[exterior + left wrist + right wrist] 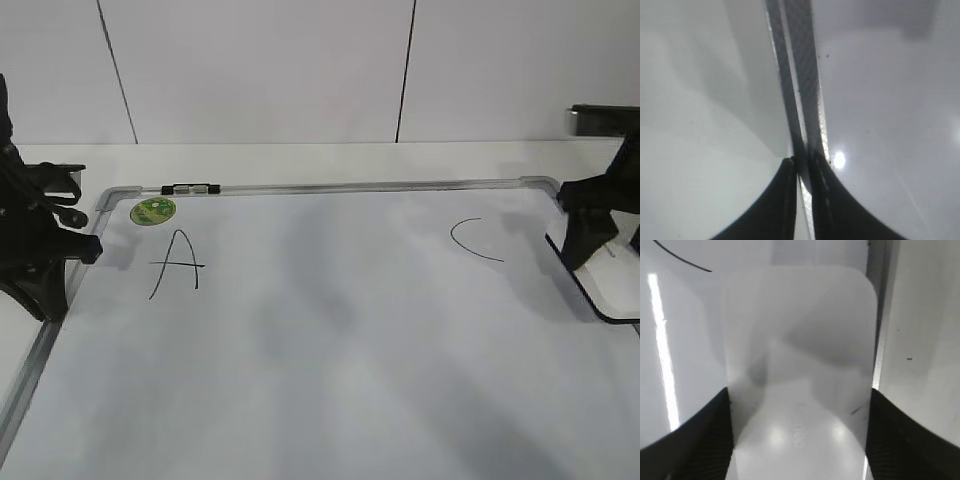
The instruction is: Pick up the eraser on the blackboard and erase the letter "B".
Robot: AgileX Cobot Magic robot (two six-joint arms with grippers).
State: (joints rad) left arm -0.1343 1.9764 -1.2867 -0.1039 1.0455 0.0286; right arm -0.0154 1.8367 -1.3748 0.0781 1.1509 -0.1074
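The blackboard [330, 350] is a white board with a thin grey frame and lies flat on the table. It carries a black "A" [177, 262] at the left and a black "C" [475, 240] at the right. No letter "B" shows between them. The white eraser [612, 288] with its black underside sits at the board's right edge. It fills the right wrist view [800, 340]. My right gripper [585, 250] [799, 395] has a finger against each side of it. My left gripper [88, 250] [802, 162] is shut and empty over the board's left frame [805, 90].
A small round green magnet [153, 210] lies at the board's back left corner. A black and silver fitting [190, 188] sits on the back frame. The dark object [605, 118] at the back right is part of my right arm. The white table [925, 340] runs along the board's right frame.
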